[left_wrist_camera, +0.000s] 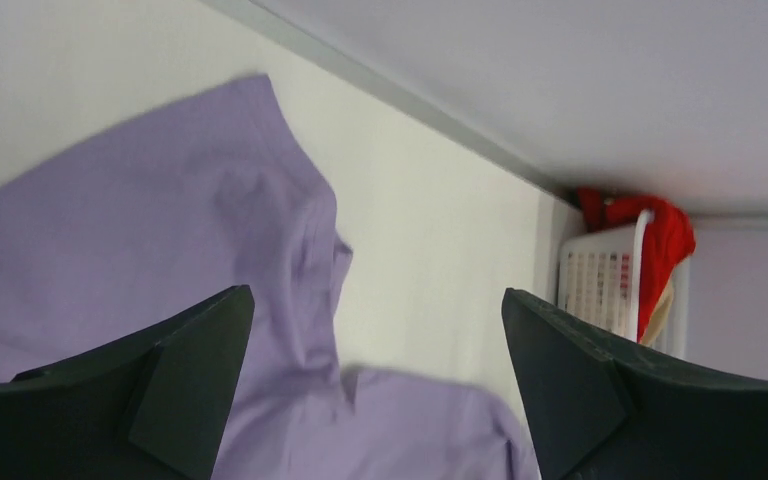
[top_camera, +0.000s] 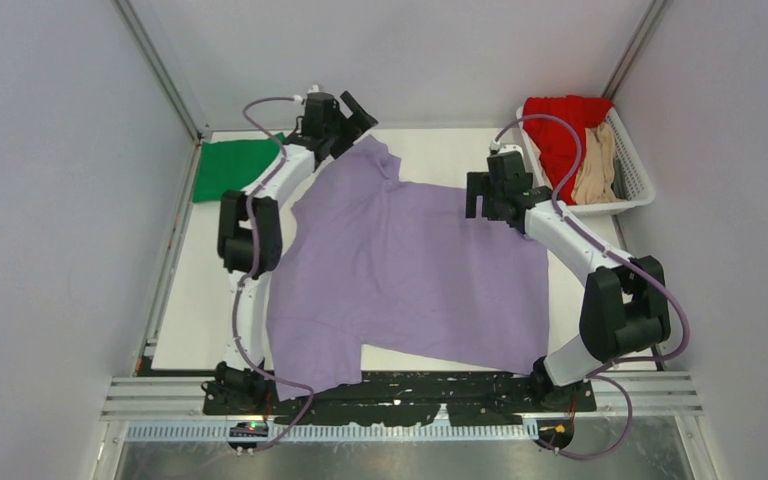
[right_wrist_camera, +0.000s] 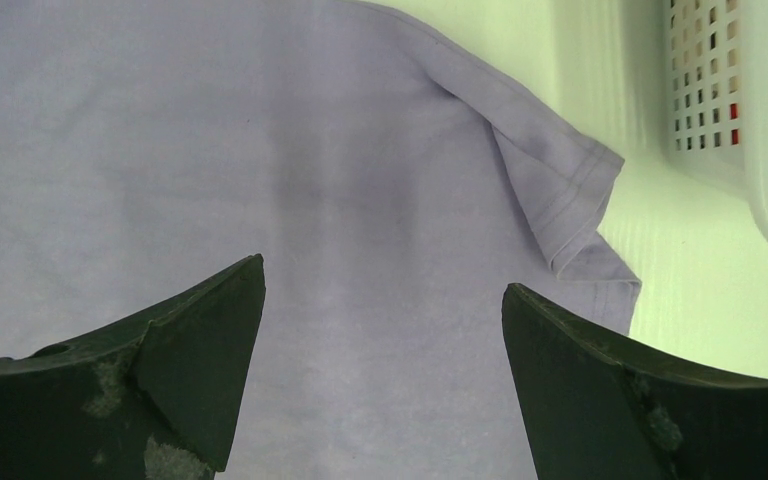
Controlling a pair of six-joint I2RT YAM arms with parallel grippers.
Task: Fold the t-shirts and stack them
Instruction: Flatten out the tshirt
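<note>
Right jaws are hovering spread wide over the lavender t-shirt [right_wrist_camera: 260, 150], gripping nothing, close to its bottom hem. Left jaws are gaping just as wide and empty above the shirt's far left corner. That shirt is lying spread across the middle of the tabletop [top_camera: 205, 290], its near corner lapping over the front edge. A green t-shirt [top_camera: 235, 168] is sitting folded at the far left, while a red t-shirt [top_camera: 560, 125] and a tan t-shirt [top_camera: 595, 165] are resting in the white basket [top_camera: 644, 180] at the far right.
</note>
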